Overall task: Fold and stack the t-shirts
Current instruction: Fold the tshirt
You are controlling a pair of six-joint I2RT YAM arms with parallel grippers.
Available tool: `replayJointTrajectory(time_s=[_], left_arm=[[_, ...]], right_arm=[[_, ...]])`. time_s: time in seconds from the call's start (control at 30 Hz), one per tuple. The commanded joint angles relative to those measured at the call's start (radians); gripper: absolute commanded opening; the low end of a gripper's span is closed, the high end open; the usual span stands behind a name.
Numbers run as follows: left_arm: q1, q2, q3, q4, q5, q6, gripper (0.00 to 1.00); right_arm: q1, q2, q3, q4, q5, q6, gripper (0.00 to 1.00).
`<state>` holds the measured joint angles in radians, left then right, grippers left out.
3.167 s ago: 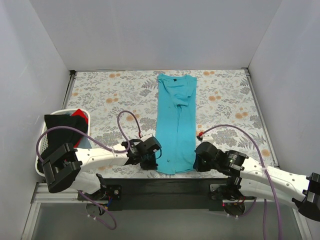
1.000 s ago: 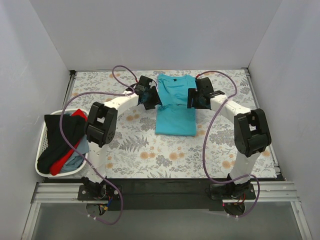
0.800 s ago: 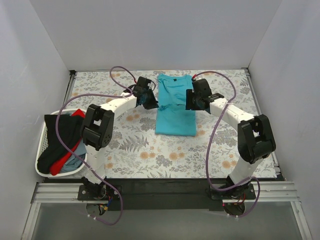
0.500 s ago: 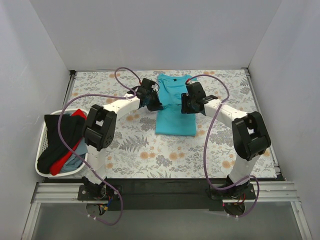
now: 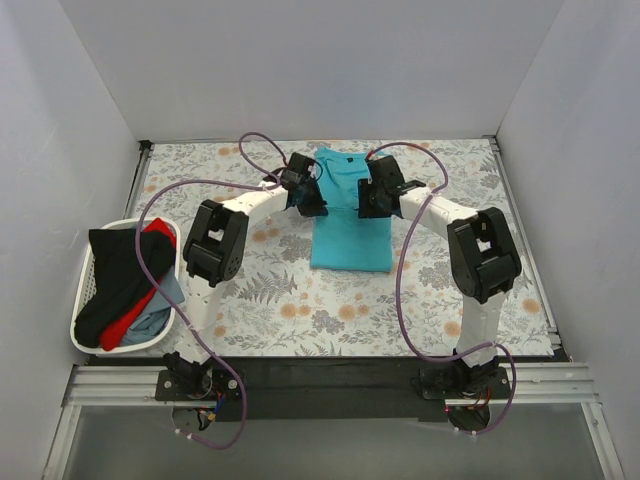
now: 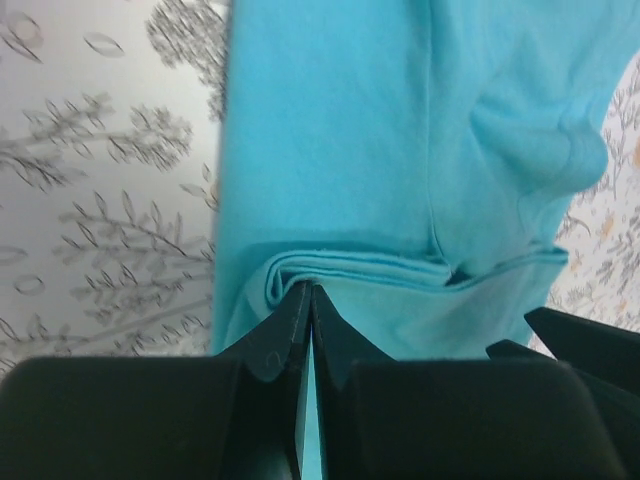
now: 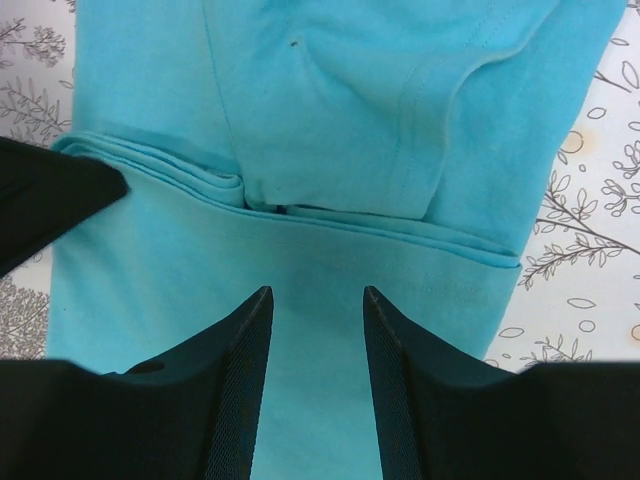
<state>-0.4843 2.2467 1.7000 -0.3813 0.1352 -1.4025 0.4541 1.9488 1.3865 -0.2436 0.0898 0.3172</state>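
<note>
The turquoise t-shirt (image 5: 350, 240) lies at the far middle of the table, folded in half, with its hem brought up below the collar. My left gripper (image 5: 308, 200) is at the shirt's left edge. In the left wrist view its jaws (image 6: 308, 290) are closed, with the tips pinching the layered folded edge of the shirt (image 6: 330, 150). My right gripper (image 5: 368, 200) is over the shirt's right part. In the right wrist view it (image 7: 315, 295) is open and empty just above the cloth (image 7: 330, 100), in front of the folded hem.
A white slatted basket (image 5: 122, 346) stands at the left table edge. It holds a black shirt (image 5: 115, 270), a red one (image 5: 135, 312) and a bluish one (image 5: 166, 298). Grey walls enclose the floral table (image 5: 250, 300) on three sides.
Both grippers carried the shirt's near hem from the table's front to the far end, folding it in half. In the last second they drifted slightly inward over the shirt.
</note>
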Motion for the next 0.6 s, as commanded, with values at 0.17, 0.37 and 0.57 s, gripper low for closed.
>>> replayJointTrajectory(time_s=[0.17,0.37,0.57], left_arm=[[0.061,0.051,0.098,-0.010,-0.011,0.034,0.02],[0.061,0.086,0.078,-0.010,0.000,0.027,0.00],[0.084,0.028,0.072,-0.004,-0.006,0.030,0.01]], right_arm=[[-0.045,0.084,0.069,0.013,-0.019,-0.020,0.48],[-0.061,0.128,0.074,0.013,-0.030,-0.023,0.49],[-0.063,0.075,0.069,0.010,-0.032,-0.026,0.55]])
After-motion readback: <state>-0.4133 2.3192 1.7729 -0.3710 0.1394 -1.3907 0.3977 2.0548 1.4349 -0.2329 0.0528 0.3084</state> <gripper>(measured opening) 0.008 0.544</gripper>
